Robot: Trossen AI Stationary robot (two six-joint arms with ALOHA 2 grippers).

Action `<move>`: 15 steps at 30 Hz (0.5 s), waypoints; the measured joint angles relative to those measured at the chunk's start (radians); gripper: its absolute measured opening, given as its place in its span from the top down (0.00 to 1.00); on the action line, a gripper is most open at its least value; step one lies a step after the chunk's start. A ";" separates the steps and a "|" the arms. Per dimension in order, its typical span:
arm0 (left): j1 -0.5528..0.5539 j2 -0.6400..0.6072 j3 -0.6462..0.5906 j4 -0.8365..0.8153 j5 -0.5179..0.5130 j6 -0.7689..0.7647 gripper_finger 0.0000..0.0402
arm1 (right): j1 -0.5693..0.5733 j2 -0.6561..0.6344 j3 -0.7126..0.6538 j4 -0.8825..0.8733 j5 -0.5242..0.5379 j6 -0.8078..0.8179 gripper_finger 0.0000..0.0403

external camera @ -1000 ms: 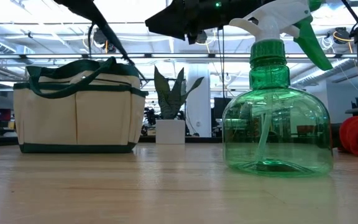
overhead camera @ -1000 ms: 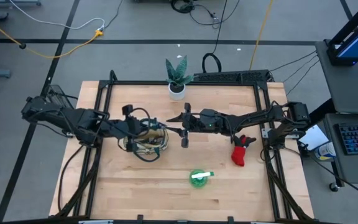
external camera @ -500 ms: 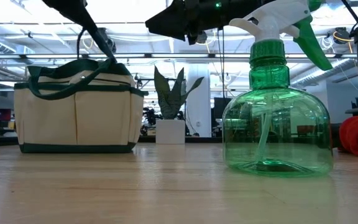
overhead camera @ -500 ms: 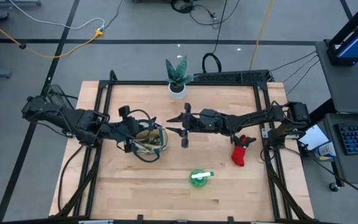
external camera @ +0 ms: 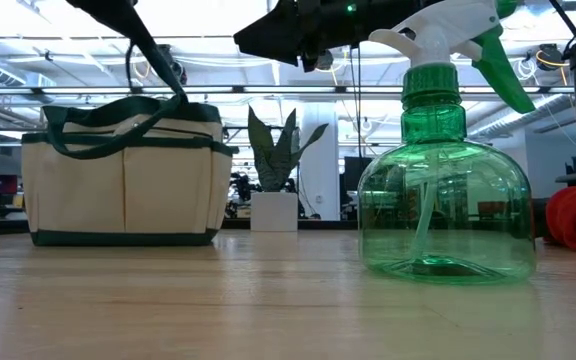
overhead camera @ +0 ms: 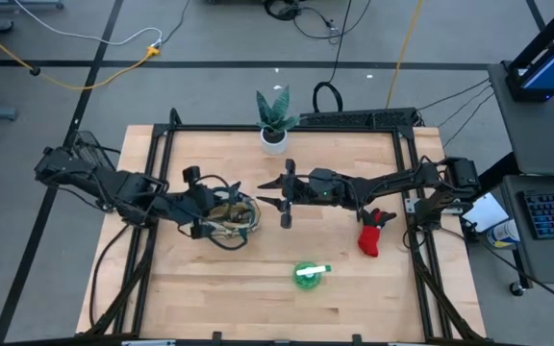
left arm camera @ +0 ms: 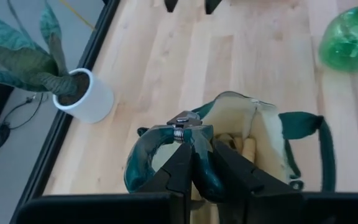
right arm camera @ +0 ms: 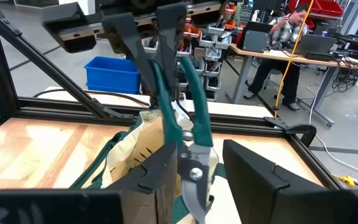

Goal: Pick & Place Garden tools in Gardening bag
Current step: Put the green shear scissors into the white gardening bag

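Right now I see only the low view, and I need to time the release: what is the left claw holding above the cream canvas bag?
Observer: The left claw is shut on the green-handled metal pruning shears; its wrist view shows the grip on the handles.
Operator: Which way do the blades point?
Observer: Down. In the right wrist view they hang below the handles, in front of the bag.
Operator: Is the bag's mouth under them?
Observer: Yes. In the left wrist view the cream canvas bag with dark green trim lies open just beyond the shears.
Operator: And the right claw?
Observer: In the high view the right claw hangs open and empty beside the bag, apart from it.
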 joint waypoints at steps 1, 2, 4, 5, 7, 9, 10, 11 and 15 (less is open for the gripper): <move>-0.009 0.000 0.000 0.000 -0.009 -0.005 0.88 | 0.000 0.000 0.000 0.000 0.000 0.000 0.68; -0.020 0.000 0.000 -0.001 -0.024 -0.013 0.88 | 0.000 0.000 0.000 0.000 0.000 0.000 0.68; -0.039 -0.002 0.000 -0.002 -0.054 -0.021 0.88 | 0.000 0.000 0.000 0.000 0.000 0.000 0.68; -0.049 -0.006 0.000 -0.002 -0.068 -0.022 0.88 | 0.000 0.000 0.000 0.000 0.000 0.000 0.68; -0.064 -0.014 0.000 -0.001 -0.095 -0.022 0.88 | 0.000 0.000 0.000 0.000 0.000 0.000 0.68; -0.078 -0.022 0.000 -0.001 -0.102 -0.031 0.88 | 0.000 0.000 0.000 0.000 0.000 0.000 0.68; -0.083 -0.027 0.000 -0.001 -0.102 -0.039 0.88 | 0.000 0.000 0.000 0.000 0.000 0.000 0.68; -0.089 -0.032 0.000 -0.002 -0.104 -0.046 0.88 | 0.000 0.000 0.000 0.000 0.000 0.000 0.68; -0.108 -0.040 0.000 -0.016 -0.104 -0.071 0.88 | 0.000 0.000 0.000 0.000 0.000 0.000 0.68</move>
